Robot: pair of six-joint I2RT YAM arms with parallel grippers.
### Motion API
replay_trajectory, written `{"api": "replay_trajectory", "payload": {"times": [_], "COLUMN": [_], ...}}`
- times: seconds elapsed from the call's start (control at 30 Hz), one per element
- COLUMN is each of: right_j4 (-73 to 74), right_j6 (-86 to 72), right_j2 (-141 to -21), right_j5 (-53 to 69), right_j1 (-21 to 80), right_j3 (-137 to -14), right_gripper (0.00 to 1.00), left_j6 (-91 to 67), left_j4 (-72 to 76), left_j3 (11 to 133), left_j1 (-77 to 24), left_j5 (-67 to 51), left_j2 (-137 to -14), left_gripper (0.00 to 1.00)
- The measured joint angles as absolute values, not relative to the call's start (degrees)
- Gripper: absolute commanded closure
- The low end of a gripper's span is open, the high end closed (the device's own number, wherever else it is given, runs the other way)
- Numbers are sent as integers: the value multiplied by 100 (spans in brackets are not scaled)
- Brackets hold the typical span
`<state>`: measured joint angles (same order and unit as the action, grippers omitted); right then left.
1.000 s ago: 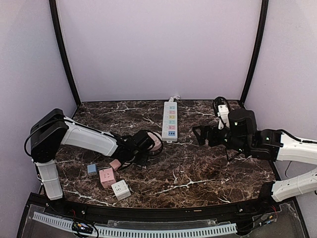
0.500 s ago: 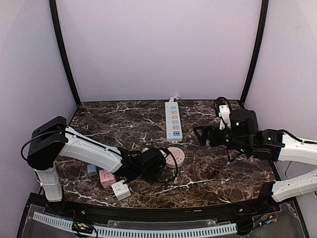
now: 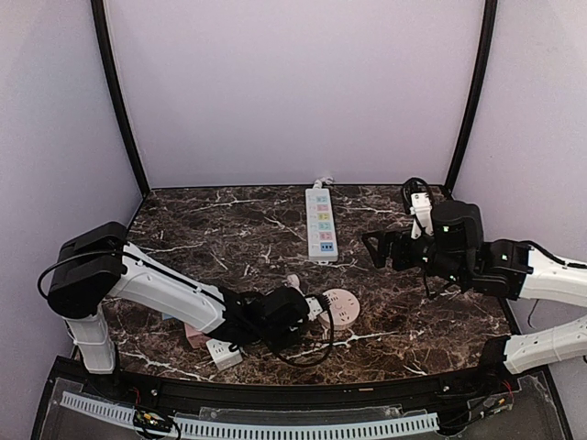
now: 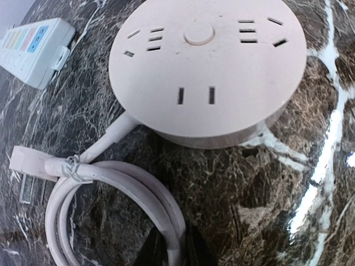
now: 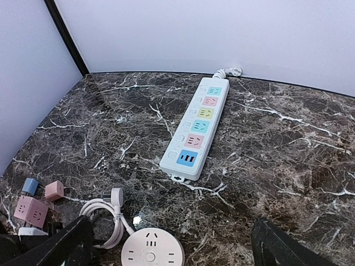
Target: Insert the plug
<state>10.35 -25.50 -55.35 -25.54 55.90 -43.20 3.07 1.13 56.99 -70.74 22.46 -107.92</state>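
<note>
A round pink socket hub lies on the marble near the front centre. Its white cable is coiled and tied, ending in a flat plug, which lies left of the hub. My left gripper is shut on the coil, with the cable running between its dark fingers. In the top view the left gripper sits just left of the hub. A white power strip with coloured outlets lies at the back centre. To its right my right gripper hovers open, holding nothing. The right wrist view shows the strip and the plug.
Cube adapters sit at the front left: a blue one, a small pink one, a larger pink one and a white one. A white bracket with a black cable is mounted on the right arm.
My left arm has dragged the round hub and its coiled cable to the right and toward the front. The right arm has hardly moved and stays open.
</note>
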Motion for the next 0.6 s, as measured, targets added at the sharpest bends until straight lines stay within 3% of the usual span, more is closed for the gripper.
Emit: {"api": "replay_trajectory", "payload": {"times": [0.2,0.47,0.53,0.6], "right_j4": [1031,1026,1022,1011], "right_j6": [-2534,-2532,-2530,-2526], "right_j2": [-5636,-5704,-5704,-5704], "right_j5": [-2547,-2541,-2534,-2528], "right_j1": [5590,5590,5590,5590], "right_j3": [-4320,-4316,-4316,-4316], "right_gripper": [1,2,1,1], "left_j6": [1100,1485,1472,1413], "left_j4": [628,458,364,62], "left_j3": [5468,5734,5734,5734], "left_j1": [-6801,-6602,-6602,-6619], "left_j5": [2115,1734,1629,1461], "left_j2": [-10680,-10713,-10650,-10473], "left_gripper": [37,24,7,2]}}
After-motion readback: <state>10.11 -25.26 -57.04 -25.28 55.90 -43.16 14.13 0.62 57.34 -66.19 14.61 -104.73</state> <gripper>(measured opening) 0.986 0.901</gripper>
